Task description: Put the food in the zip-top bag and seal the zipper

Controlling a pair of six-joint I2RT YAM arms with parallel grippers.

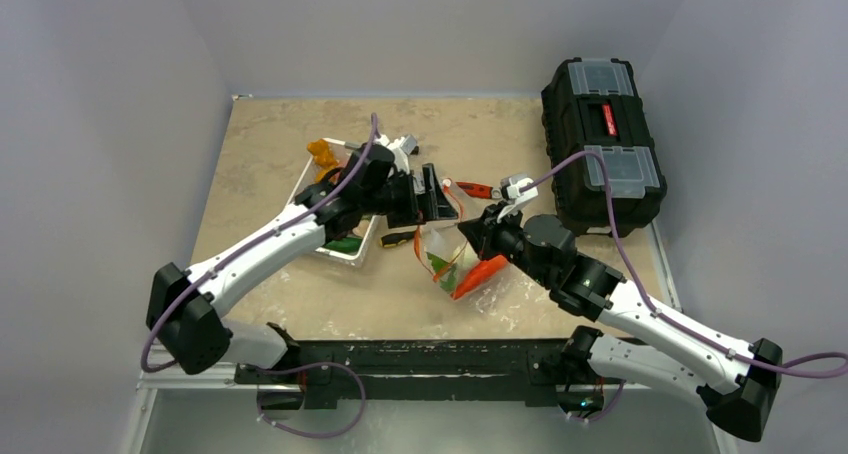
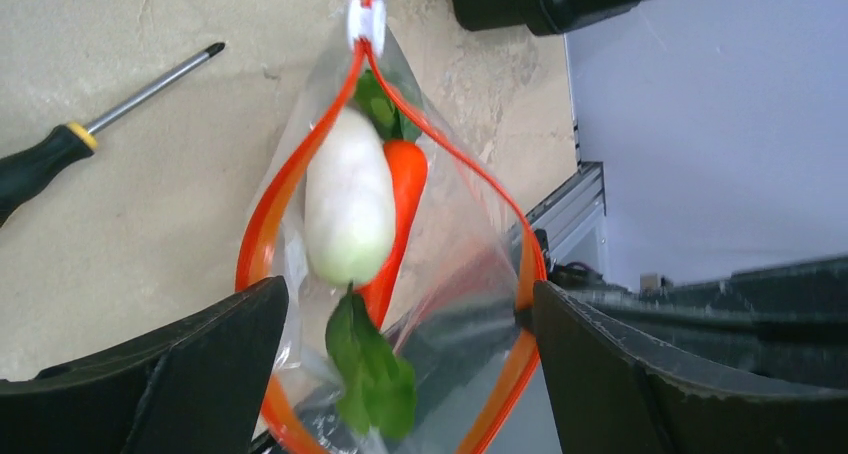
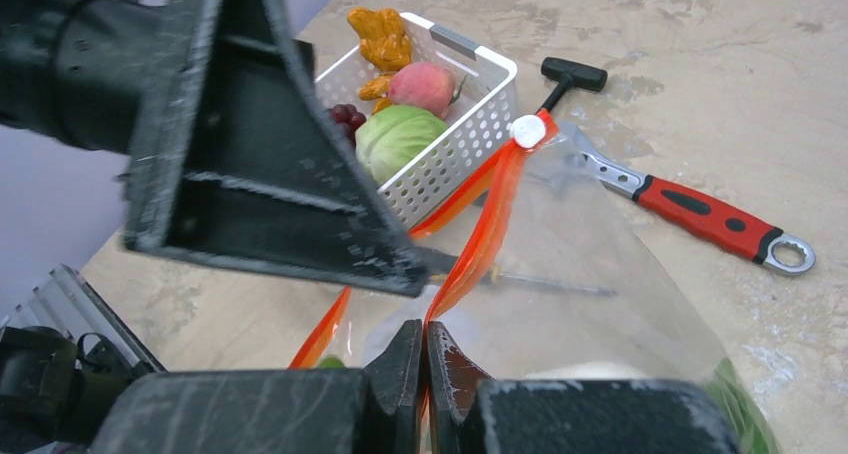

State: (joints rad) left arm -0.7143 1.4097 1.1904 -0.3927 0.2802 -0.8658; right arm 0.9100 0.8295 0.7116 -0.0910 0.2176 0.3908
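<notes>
radish (image 2: 348, 199) and carrot (image 2: 405, 189), two in one zip-top bag (image 2: 470, 259); left jaws apart, right jaws tight on zipper (image 3: 488, 226)

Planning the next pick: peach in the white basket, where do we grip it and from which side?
Take the peach across its round middle, coming straight down from above. It lies on top in the basket, with the cabbage beside it and the perforated wall close by, so a side approach looks blocked. Its top is uncovered, so a wide-open pinch should probably do.
</notes>
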